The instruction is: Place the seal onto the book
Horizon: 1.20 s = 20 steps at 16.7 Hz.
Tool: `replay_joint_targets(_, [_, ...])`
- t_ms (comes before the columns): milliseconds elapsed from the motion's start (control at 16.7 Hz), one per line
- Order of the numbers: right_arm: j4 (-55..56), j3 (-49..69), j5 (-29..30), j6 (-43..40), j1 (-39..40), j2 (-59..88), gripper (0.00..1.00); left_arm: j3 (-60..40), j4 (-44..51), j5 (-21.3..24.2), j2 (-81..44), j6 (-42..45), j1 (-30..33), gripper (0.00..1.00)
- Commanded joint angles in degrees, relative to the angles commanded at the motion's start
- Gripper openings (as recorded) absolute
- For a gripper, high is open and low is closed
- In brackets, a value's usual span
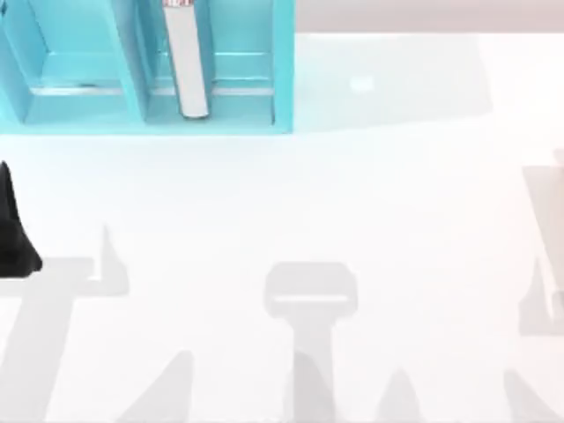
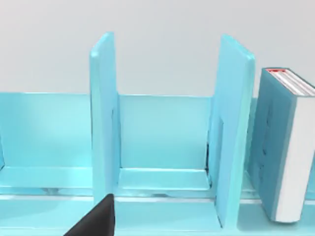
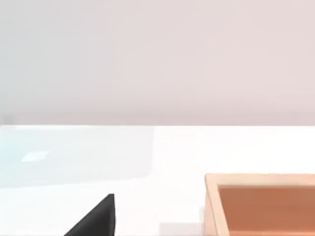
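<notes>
Top view: book point(image 1: 185, 62) upright (shelved)

A matte black, pointed part of the left arm point(image 1: 16, 236) shows at the top view's left edge. Each wrist view shows a plain black wedge-shaped fingertip.

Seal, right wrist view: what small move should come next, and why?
Probably ease the right tool about to look for the seal: the seal is not in view, not yet grasped. The book stands upright in the shelf, so pickup comes first. The left tool sits at the table's left edge.
</notes>
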<state>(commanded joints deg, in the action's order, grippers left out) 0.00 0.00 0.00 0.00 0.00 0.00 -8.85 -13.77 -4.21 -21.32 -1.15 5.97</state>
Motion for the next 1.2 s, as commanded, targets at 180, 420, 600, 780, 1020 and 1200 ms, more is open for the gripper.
replay_joint_targets(180, [0.0, 0.0, 0.0, 0.0, 0.0, 0.0, 1.0, -6.62, -9.86, -3.01, -17.5, -0.03, 3.72, 1.0])
replay_joint_targets(420, [0.0, 0.0, 0.0, 0.0, 0.0, 0.0, 1.0, -16.89, -24.94, -7.52, -46.31, 0.15, 8.95, 1.0])
replay_joint_targets(600, [0.0, 0.0, 0.0, 0.0, 0.0, 0.0, 1.0, -24.35, -35.8, -10.86, -66.59, 0.27, 12.57, 1.0])
replay_joint_targets(780, [0.0, 0.0, 0.0, 0.0, 0.0, 0.0, 1.0, -30.31, -44.52, -13.7, -82.22, 0.29, 15.45, 1.0])
replay_joint_targets(1020, [0.0, 0.0, 0.0, 0.0, 0.0, 0.0, 1.0, -35.73, -52.75, -16.39, -95.45, 0.11, 18.48, 1.0])
replay_joint_targets(1200, [0.0, 0.0, 0.0, 0.0, 0.0, 0.0, 1.0, -37.53, -55.61, -17.35, -100.23, -0.12, 19.71, 1.0])
